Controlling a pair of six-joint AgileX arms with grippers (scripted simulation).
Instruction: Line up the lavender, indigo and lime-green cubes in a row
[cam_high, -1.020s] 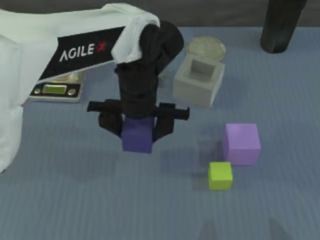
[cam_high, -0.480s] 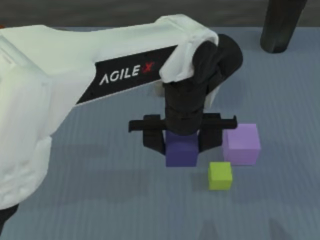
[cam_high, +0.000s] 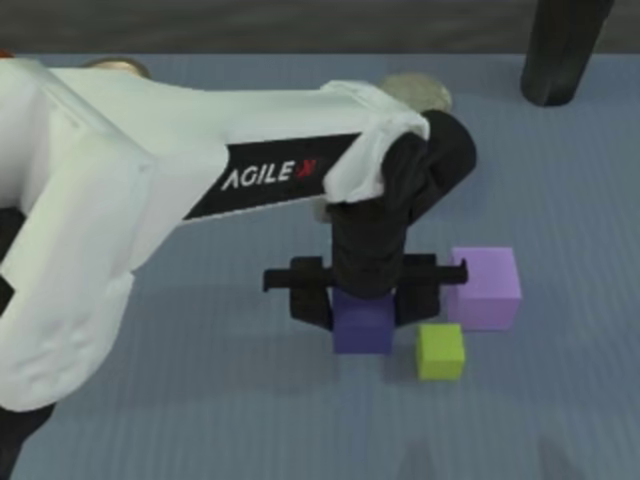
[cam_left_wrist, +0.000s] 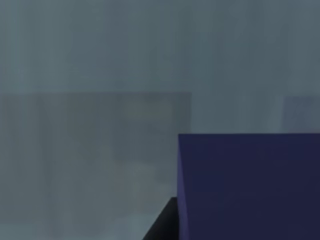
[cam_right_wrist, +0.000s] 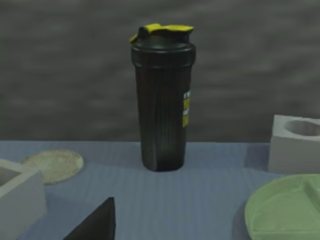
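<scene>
My left gripper (cam_high: 362, 300) is shut on the indigo cube (cam_high: 362, 325), low over the table near the middle. The left wrist view shows the same dark cube (cam_left_wrist: 250, 185) filling one corner, with a black fingertip (cam_left_wrist: 165, 225) against its side. The lavender cube (cam_high: 485, 287) stands on the table just right of the gripper. The small lime-green cube (cam_high: 440, 350) lies in front of the lavender one, a short gap to the right of the indigo cube. My right arm is parked out of the top view.
A black shaker bottle (cam_high: 560, 50) (cam_right_wrist: 162, 100) stands at the back right. A round coaster (cam_high: 420, 90) (cam_right_wrist: 52, 165) shows beyond my left arm. The right wrist view also shows grey blocks (cam_right_wrist: 17, 195) (cam_right_wrist: 295, 142) and a green plate (cam_right_wrist: 285, 210).
My left gripper has carried the indigo cube to the right and lower, from the table's middle left to just beside the lime-green and lavender cubes.
</scene>
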